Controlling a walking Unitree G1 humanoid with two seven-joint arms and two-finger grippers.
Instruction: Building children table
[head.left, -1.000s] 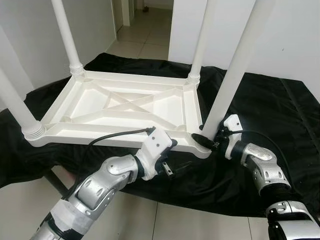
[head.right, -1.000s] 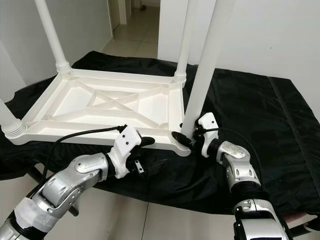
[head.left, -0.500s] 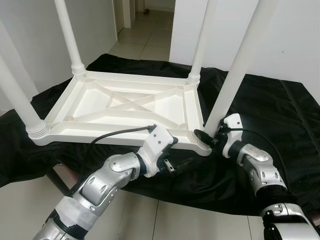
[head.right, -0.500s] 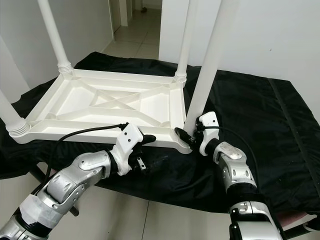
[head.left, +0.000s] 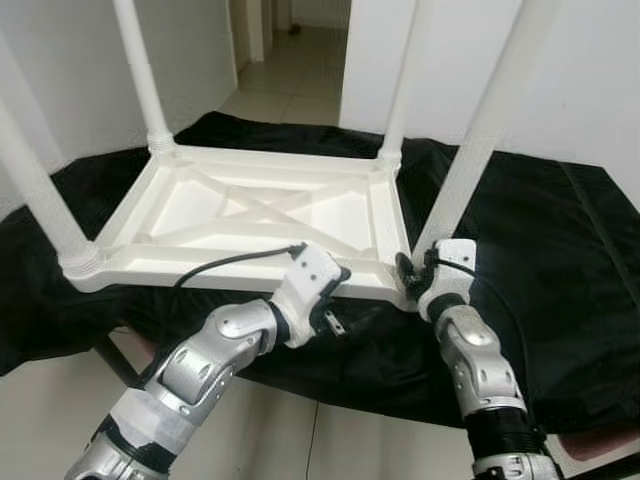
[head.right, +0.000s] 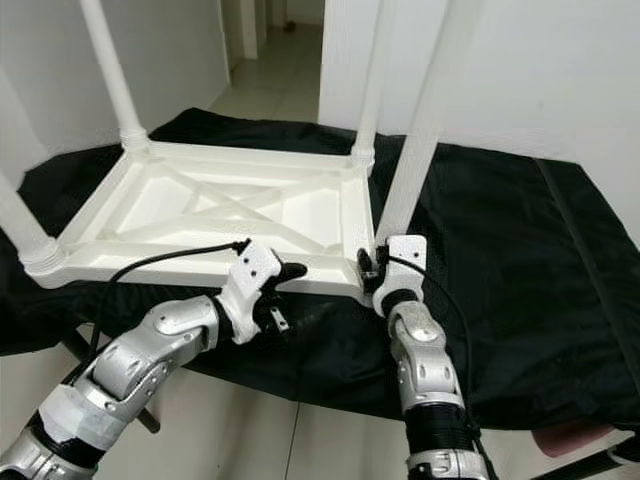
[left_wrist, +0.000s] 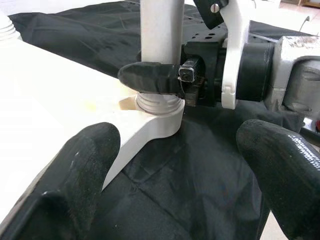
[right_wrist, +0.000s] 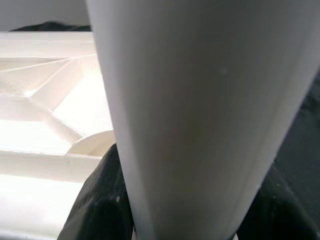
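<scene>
Your work surface is a tabletop draped in black cloth (head.left: 560, 260), and on it the white children's table (head.left: 250, 215) lies upside down, ribbed underside facing up, its frame near the front edge of the cloth. Legs stand up from the four corners: three of them sit square in their threaded collars, and the near right leg (head.left: 475, 150) stands square in its collar too. That leg is the one in hand, so I judge you are at the step of seating or tightening the last leg into its corner socket.

Your right claw (head.left: 412, 278) is clamped on that leg just above its collar; the left wrist view shows one black finger (left_wrist: 152, 78) wrapped across the leg's base, and the right wrist view has the leg pressed between the dark pads. Your left claw (head.left: 338, 283) hovers at the front rail of the frame, just beside that same corner, its fingers (left_wrist: 70, 175) spread wide with nothing held, the cloth between them.

Next, you will probably need to turn the leg down. Brace the frame with the left claw first, or the light plastic frame may slide on the cloth as you twist.
</scene>
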